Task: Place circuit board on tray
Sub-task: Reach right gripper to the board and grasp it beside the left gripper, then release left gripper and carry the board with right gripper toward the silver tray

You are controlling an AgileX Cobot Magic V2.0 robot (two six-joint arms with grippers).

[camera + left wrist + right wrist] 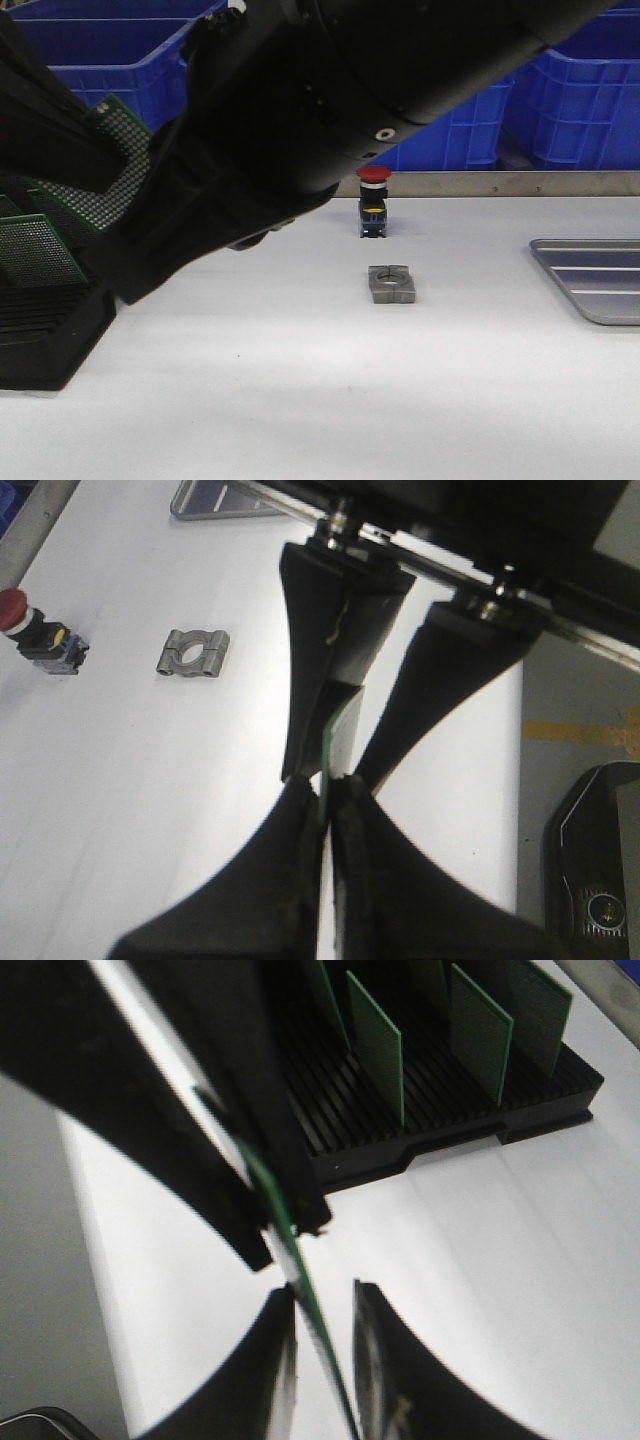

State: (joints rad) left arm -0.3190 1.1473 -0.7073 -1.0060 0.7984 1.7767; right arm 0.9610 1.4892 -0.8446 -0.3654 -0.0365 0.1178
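Left wrist view: left gripper (326, 785) pinching a thin green circuit board (343, 735) edge-on, above the white worktop (150, 780); right wrist view: right gripper (322, 1310) spread, the same board's edge between its fingers, not yet clamped; black slotted rack (440, 1130) with upright boards near behind; shallow silver-grey ridged metal tray (595, 280) well apart, far right. Step: apparently hand-over between arms; next calls for the right gripper closing, left letting go, then carriage to the tray.

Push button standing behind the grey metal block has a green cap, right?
Not green. The push button standing behind the grey metal block has a red cap. The front view shows it.
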